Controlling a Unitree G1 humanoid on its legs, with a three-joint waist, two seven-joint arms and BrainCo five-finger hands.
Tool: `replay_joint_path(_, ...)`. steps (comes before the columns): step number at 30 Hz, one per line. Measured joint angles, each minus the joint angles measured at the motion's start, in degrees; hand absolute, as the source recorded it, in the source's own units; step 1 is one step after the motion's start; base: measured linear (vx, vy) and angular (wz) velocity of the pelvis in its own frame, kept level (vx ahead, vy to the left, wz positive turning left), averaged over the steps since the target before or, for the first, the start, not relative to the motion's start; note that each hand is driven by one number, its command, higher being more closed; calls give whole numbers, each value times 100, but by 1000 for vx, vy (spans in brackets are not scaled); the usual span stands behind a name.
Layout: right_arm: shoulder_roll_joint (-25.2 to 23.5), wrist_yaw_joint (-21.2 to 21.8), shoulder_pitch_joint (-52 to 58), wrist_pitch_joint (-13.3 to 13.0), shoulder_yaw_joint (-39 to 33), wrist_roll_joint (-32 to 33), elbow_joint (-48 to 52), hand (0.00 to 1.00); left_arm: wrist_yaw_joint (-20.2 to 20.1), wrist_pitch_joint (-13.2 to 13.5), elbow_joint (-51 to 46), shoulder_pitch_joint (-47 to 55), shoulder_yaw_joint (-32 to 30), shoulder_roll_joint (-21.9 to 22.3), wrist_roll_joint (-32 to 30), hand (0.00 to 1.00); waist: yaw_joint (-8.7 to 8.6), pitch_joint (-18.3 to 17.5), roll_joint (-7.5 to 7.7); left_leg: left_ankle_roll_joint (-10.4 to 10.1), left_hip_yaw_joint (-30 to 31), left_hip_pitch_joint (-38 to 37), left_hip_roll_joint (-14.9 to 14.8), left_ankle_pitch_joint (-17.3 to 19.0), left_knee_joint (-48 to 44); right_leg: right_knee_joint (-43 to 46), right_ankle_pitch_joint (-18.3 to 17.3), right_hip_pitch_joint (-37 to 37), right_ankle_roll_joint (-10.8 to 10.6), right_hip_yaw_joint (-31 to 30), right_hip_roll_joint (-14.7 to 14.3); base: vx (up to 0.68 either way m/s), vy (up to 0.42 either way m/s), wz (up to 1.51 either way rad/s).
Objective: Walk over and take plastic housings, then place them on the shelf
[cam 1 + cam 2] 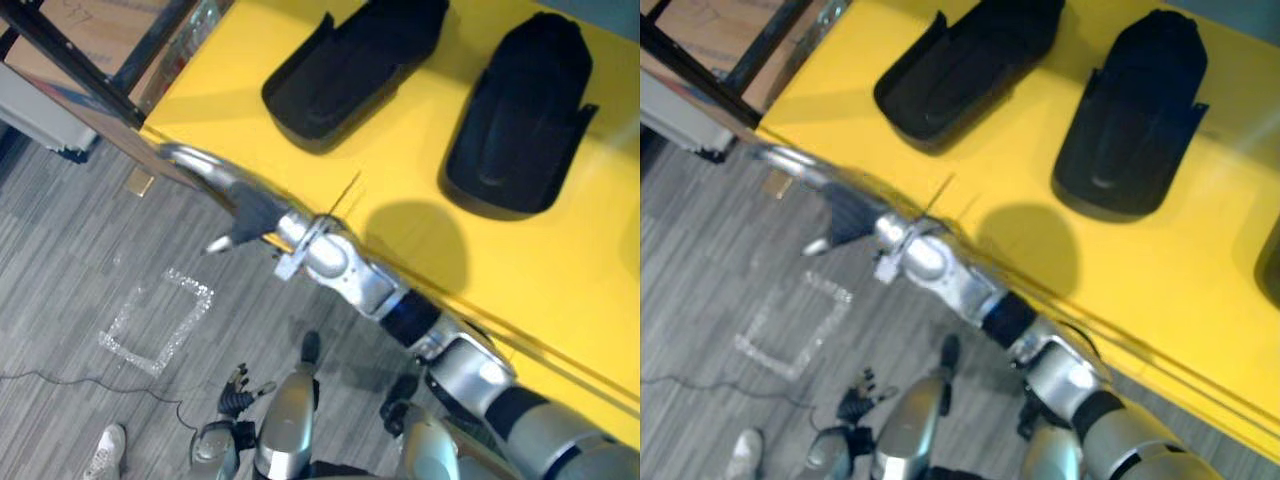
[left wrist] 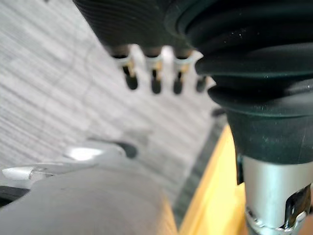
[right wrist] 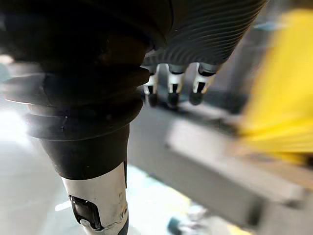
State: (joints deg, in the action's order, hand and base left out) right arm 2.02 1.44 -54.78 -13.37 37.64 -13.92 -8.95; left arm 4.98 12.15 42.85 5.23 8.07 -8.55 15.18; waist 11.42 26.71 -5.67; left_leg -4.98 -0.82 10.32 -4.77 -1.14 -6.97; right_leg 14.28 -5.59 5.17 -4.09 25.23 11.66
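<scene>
Two black plastic housings lie on the yellow table (image 1: 600, 250): one at the back left (image 1: 350, 65), one to its right (image 1: 520, 115). My right arm reaches across from the lower right along the table's near edge. Its hand (image 1: 250, 215) hovers over the floor just off the table's left corner, open, fingers (image 1: 190, 160) straight and holding nothing. It is well short of both housings. My left hand (image 1: 238, 395) hangs low by my side above the floor, open and empty, its fingers (image 2: 155, 81) relaxed.
A dark metal frame (image 1: 90, 70) with cardboard boxes behind it stands past the table's left corner. A square of tape (image 1: 160, 320) marks the grey floor. A person's white shoe (image 1: 105, 450) is at the lower left. Another dark object (image 1: 1272, 265) sits at the table's right.
</scene>
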Motion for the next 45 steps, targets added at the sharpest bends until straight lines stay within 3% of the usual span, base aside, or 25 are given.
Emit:
replay_joint_path(5, 279, -22, 12, 195, -166, 75, 1155, 0, -2, -19, 2, 76, -29, -20, -3, 0, -138, -32, 65, -23, -145, -146, -35, -64, 181, -141, 104, -46, -29, -125, -61, -23, -6, -13)
replay_joint_path(8, 597, -297, 238, 603, -695, 401, 1510, 0, -6, -121, 8, 118, -51, -86, -2, 0, -238, -110, 204, -23, -277, -342, -58, -114, 361, -296, 183, -146, -51, -225, -110, 15, -13, -23)
replay_joint_path(11, 762, -694, 482, 1031, -1357, 519, 1503, 0, 23, -251, 60, 173, -57, -215, 3, 0, -293, -284, 473, -30, -473, -470, -89, -117, 460, -493, 295, -185, -50, -396, -201, 47, -17, -31)
replay_joint_path(13, 874, -910, 628, 1501, -1699, 512, 1295, 0, 86, -303, 132, 163, -69, -245, 4, 0, -391, -333, 564, -30, -546, -667, -110, -114, 508, -702, 383, -412, -64, -439, -267, 39, -24, -15)
replay_joint_path(15, 901, -1060, 626, 1775, -1813, 463, 887, 0, 123, -313, 168, 165, -80, -243, 6, 0, -420, -349, 583, -30, -612, -790, -128, -102, 519, -797, 427, -540, -62, -489, -274, 3, 8, -15)
replay_joint_path(20, 939, -1538, 624, 2233, -2195, 245, -266, 0, 162, -328, 241, 166, -118, -223, 71, 0, -410, -353, 590, -31, -613, -839, -157, -103, 530, -812, 461, -591, -44, -489, -313, -47, 0, -2)
replay_joint_path(27, 997, -1882, 454, 2275, -2536, 421, -1058, 0, 158, -344, 343, 241, -300, -181, 245, 0, -363, -366, 609, -27, -563, -819, -137, -106, 483, -875, 509, -654, -61, -443, -306, -21, 2, 3)
replay_joint_path(35, 1004, -1915, -20, 2195, -2519, 420, -1591, 0, 117, -338, 339, 266, -355, -147, 252, 0, -262, -363, 605, -25, -278, -598, -87, -106, 344, -891, 499, -684, -54, -156, -283, -6, 1, 17)
replay_joint_path(41, 1004, -2107, -359, 1844, -2468, 411, -1709, 0, 97, -339, 314, 275, -516, -32, 282, 0, -149, -345, 573, -10, -172, -424, -59, -96, 237, -835, 485, -606, -44, -58, -260, -16, 10, 10)
replay_joint_path(45, 1005, -2143, -519, 1949, -2319, 410, -1709, 0, 99, -347, 273, 275, -519, -20, 286, 0, -103, -341, 567, -10, -118, -421, -57, -97, 226, -657, 372, -569, -35, -11, -215, -5, 0, 7)
